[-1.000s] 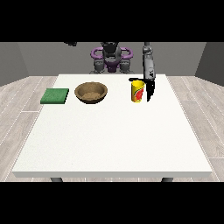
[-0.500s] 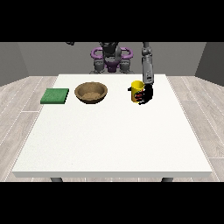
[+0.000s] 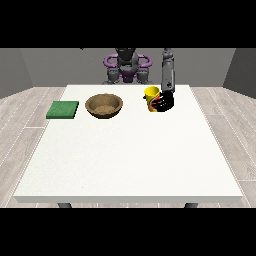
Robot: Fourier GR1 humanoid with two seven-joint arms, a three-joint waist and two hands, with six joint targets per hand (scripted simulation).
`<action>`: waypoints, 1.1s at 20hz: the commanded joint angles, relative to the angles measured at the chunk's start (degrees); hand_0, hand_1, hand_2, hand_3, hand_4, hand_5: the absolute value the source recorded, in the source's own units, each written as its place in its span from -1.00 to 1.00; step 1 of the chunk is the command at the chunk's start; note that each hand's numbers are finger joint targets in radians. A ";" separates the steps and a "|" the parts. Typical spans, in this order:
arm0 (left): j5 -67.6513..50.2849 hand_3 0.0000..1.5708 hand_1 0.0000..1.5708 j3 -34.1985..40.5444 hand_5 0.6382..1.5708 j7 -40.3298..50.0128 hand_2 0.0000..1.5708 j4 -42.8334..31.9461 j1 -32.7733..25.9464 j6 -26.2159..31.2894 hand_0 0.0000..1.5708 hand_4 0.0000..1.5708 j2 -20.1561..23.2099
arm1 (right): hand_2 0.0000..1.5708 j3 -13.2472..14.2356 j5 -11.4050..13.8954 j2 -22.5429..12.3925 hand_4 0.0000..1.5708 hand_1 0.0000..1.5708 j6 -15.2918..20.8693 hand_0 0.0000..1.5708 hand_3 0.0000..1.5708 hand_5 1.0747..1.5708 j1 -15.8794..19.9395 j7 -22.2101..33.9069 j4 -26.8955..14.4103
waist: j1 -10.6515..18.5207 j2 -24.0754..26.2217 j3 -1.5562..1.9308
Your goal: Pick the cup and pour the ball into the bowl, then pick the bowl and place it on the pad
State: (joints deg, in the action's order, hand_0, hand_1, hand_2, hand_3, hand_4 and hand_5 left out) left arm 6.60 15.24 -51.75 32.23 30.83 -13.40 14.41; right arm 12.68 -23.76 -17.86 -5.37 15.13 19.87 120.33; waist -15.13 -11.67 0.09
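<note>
One hand is doing all the work here: the hand at the view's right (image 3: pixel 165 102) is sitting against the yellow cup (image 3: pixel 152 98), its dark fingers curling round the cup's side where a second ago they were only hanging beside it. The cup is now looking tipped and raised a little off the white table (image 3: pixel 130 160), leaning towards the brown bowl (image 3: pixel 104 105), whereas it was standing upright at the start of that second. That is telling me the pick is done and the pour is getting under way. The ball is not showing from here, so I cannot say whether it is inside. The bowl is waiting near the cup, and the green pad (image 3: pixel 63 109) is lying just beyond the bowl. The other hand is not showing.
</note>
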 commanded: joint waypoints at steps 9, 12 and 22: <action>21.54 1.00 0.80 -14.83 0.96 23.14 1.00 -1.00 11.55 -24.44 0.80 0.31 -3.16 | -1.00 -1.17 1.63 1.15 -0.66 -1.00 -0.32 -1.00 -1.00 0.96 1.45 -0.98 -8.86 | 1.16 6.19 0.04; 23.91 1.00 0.81 -14.98 0.97 28.36 1.00 -2.62 17.27 -24.08 0.81 0.29 -0.13 | -1.00 -0.57 1.55 0.99 -0.63 -1.00 -2.64 -1.00 -1.00 0.96 2.30 -4.97 -9.75 | -0.09 2.13 -0.03; 41.16 1.00 0.74 -24.13 0.99 43.49 1.00 -10.23 22.75 -35.72 0.74 0.02 -0.50 | -1.00 -0.57 2.08 1.31 -0.57 -1.00 -2.20 -1.00 -1.00 0.97 3.27 -4.68 -12.59 | -0.02 3.54 0.03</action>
State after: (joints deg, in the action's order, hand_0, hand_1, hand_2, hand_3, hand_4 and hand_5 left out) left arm 40.44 -4.62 -13.67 24.62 51.26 -45.54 12.81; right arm 11.72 -22.62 -16.97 -7.61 18.32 16.73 110.52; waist -16.14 -8.68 0.06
